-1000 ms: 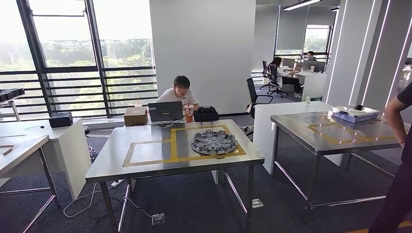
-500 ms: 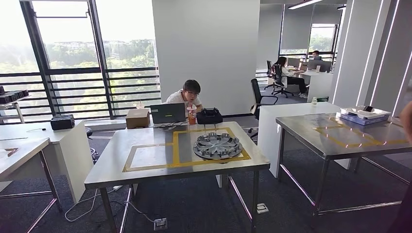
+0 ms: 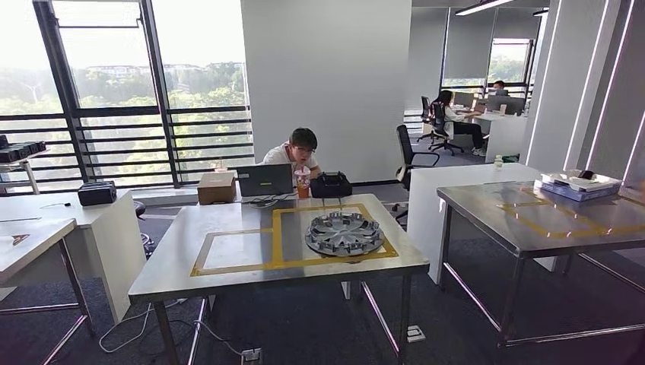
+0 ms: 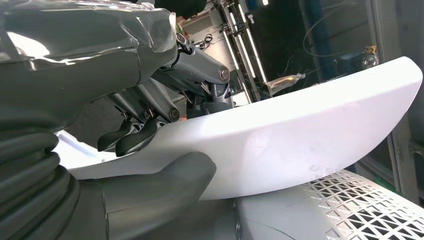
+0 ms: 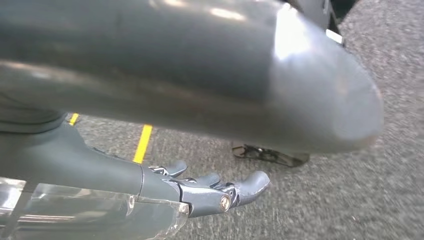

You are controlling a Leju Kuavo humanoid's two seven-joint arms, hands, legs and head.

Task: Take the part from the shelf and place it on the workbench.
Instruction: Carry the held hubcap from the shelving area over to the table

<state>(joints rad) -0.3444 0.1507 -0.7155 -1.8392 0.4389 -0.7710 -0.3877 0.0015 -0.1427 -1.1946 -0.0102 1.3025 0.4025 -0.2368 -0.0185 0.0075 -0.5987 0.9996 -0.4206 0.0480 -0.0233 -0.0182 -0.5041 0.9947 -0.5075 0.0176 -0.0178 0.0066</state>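
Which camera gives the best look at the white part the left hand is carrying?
The left wrist view: the white part, a broad curved panel, spans the picture, held between the left hand's dark fingers and grey thumb. In the head view I cannot find it. The right wrist view shows a grey curved surface, part of the robot itself.

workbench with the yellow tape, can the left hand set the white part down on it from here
Probably not yet. The workbench stands well ahead across bare carpet. The left hand grips the white part, so the robot likely must walk closer.
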